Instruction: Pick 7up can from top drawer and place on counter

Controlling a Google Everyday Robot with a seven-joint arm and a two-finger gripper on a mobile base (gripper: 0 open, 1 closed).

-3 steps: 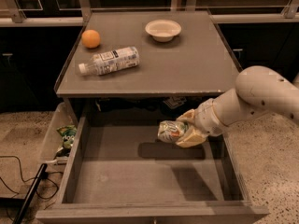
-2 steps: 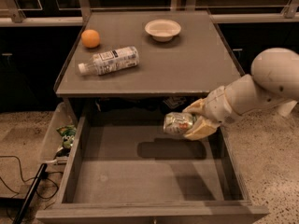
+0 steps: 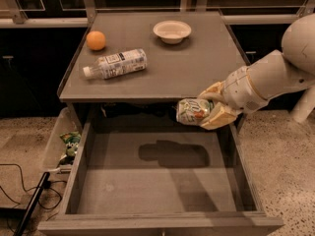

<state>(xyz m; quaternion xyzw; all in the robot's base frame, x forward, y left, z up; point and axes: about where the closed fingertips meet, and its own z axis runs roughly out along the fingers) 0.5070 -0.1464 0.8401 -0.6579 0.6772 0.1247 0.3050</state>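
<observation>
The 7up can (image 3: 193,111), pale green and silver with a red spot, lies on its side in my gripper (image 3: 210,110). The gripper is shut on it and holds it in the air above the back right of the open top drawer (image 3: 147,191), just in front of the counter's front edge. The drawer's flat bottom is bare and carries the can's shadow. The counter (image 3: 187,70) is the grey-brown top behind and above the drawer. My white arm comes in from the right.
On the counter lie a clear plastic bottle (image 3: 115,64) on its side, an orange (image 3: 96,40) at the back left and a white bowl (image 3: 172,31) at the back. A translucent bin (image 3: 61,144) with a green packet stands left of the drawer. Cables lie on the floor at left.
My gripper has lifted the can up out of the drawer and moved it to the right, to about the height of the counter's front edge.
</observation>
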